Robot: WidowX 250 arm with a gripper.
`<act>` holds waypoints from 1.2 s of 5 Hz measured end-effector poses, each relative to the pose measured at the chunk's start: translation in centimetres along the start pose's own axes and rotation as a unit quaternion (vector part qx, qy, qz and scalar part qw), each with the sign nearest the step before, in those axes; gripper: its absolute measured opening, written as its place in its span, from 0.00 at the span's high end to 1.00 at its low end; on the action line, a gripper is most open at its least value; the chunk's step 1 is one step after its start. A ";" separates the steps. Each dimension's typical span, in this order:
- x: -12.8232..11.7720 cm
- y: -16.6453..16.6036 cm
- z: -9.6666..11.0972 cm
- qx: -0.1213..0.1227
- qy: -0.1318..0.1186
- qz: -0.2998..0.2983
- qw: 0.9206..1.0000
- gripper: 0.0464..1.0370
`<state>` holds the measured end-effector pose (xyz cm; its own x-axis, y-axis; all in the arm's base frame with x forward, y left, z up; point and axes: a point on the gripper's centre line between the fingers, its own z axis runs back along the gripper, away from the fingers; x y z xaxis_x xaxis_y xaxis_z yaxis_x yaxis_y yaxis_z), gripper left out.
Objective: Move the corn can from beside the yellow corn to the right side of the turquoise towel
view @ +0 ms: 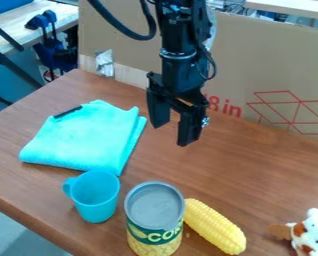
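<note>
Closest to the camera stands an upright metal can with a grey lid and a yellow-and-green label [153, 206], the yellow ear of corn [215, 228] close beside it and slanting down toward the view's lower right. The black two-finger gripper [172, 134] hangs over the brown wooden table [255, 175] beyond them, its jaws released and set well apart, grasping nothing. Nearest to it is the folded turquoise cloth [88, 137], which lies flat toward the view's left edge, slightly on the camera side, its nearer side fold beside the gripper in this view rather than beneath the opening. The cloth's long axis slants from the view's lower left up toward the gripper, while the two fingers are spaced from upper left to lower right, roughly across that axis. A small black strip [68, 112] rests at the cloth's far left edge; the blue plastic cup [98, 196] stands upright just off its near edge, handle to the view's left. Well apart, at the lower right, sits a white-and-brown plush toy [313, 233].
</note>
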<state>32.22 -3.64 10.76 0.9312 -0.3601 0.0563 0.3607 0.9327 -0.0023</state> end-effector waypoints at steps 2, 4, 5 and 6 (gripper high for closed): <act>-1.1 -0.7 -0.9 -0.014 0.028 -0.009 0.999 0.04; -5.5 -2.6 4.1 0.018 -0.039 -0.028 0.999 0.04; -7.4 -3.3 3.8 0.030 -0.004 -0.038 0.999 0.04; -8.3 -3.2 2.8 0.033 0.036 -0.040 0.998 0.04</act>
<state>23.22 -3.58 13.15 0.9020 -0.4313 -0.0191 0.4316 0.8996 0.0660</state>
